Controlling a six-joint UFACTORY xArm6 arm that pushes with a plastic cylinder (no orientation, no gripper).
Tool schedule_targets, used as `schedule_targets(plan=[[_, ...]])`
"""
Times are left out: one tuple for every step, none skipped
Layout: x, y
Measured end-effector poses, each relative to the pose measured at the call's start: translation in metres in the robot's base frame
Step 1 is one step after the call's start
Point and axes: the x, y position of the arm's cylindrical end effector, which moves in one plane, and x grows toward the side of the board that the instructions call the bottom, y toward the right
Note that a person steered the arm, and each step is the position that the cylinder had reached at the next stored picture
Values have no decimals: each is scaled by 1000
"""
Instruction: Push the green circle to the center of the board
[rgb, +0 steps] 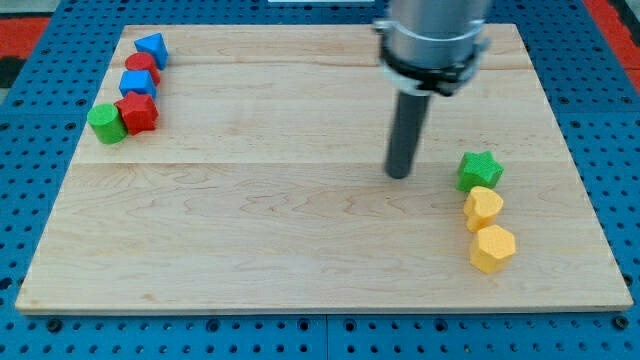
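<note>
The green circle (106, 123) lies near the board's left edge, touching a red star (137, 112) on its right. My tip (400, 174) rests on the board right of centre, far to the right of the green circle. The tip is a little left of a green star (479, 171) and touches no block.
Above the red star, a blue cube (138, 83), a red circle (142, 65) and a blue triangle (152, 47) run up in a line. Below the green star sit two yellow blocks (483, 208) (492, 247). The wooden board (300, 250) lies on blue pegboard.
</note>
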Motion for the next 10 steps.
schedule_targets(plan=[[7, -59], [11, -115], [11, -174], [11, -251], [11, -325], [-4, -366], [-23, -365], [-48, -366], [-53, -366], [-65, -365]])
